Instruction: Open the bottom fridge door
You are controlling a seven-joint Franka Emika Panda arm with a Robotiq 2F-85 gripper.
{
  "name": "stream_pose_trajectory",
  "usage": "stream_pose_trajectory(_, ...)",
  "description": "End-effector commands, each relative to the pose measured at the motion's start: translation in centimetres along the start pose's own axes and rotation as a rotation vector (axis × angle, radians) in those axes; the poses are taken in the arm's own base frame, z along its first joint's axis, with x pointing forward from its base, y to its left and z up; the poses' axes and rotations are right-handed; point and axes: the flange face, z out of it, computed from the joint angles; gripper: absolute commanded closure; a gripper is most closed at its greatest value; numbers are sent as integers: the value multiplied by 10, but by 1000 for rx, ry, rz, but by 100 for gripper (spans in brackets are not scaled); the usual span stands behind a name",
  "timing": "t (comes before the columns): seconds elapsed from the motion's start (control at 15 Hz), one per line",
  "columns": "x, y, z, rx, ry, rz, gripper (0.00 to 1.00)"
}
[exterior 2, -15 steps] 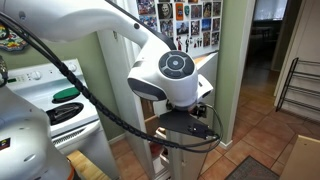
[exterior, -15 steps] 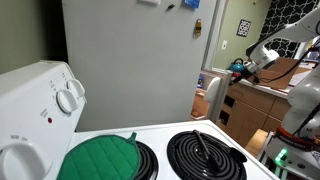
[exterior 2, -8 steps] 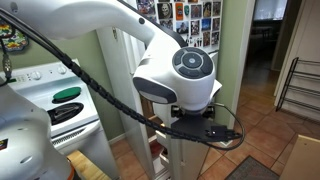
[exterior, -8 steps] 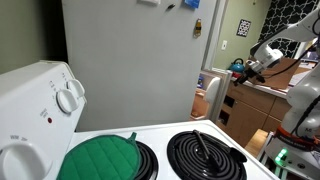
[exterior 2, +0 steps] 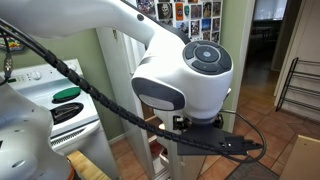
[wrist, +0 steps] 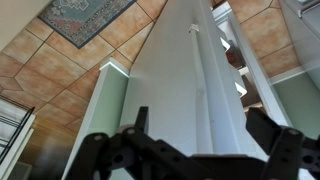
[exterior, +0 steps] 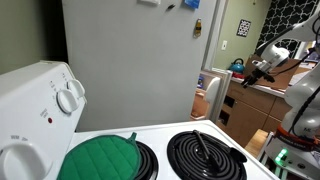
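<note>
Spread wide with nothing between its jaws, the gripper (wrist: 190, 160) shows in the wrist view as two dark fingers (wrist: 108, 152) at the bottom of the frame, released and touching nothing. Beyond them a tall off-white panel with a long vertical handle fills the middle of that view: the bottom fridge door (wrist: 170, 95), with a brown tile floor (wrist: 70, 70) and the corner of a patterned rug (wrist: 85, 15) to one side of it. In an exterior view the gripper (exterior: 260, 69) hangs in the air above a brown wooden cabinet (exterior: 255, 105), clearly apart from the bottom fridge door (exterior: 213, 100), which appears there nearly edge-on as a narrow pale strip with rounded edges just past the fridge's broad grey side wall (exterior: 130, 60). A few magnets (exterior: 196, 27) sit high on that wall. Nearer the camera, a white stove (exterior: 40, 100) carries a green pot holder (exterior: 100, 158) on one coil burner, with a black coil burner (exterior: 205, 155) beside it. In an exterior view the arm's big white wrist joint (exterior 2: 190, 85) fills the frame, black cables (exterior 2: 60, 70) trailing along it, and the gripper's black fingers show below it.
</note>
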Motion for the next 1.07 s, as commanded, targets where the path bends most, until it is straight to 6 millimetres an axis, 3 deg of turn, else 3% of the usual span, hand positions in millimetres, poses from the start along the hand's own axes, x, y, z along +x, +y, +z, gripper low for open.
stream_pose_trajectory(0.0,-30,-3,-32,-26,33,37,0)
stream_pose_trajectory(0.27,-54,-15,-70,17,163,106,0)
stream_pose_trajectory(0.6,-59,-30,-103,135,307,128,0)
stream_pose_trajectory(0.67,-59,-25,-94,116,267,123,0)
stream_pose_trajectory(1.0,-57,-25,-96,119,274,118,0)
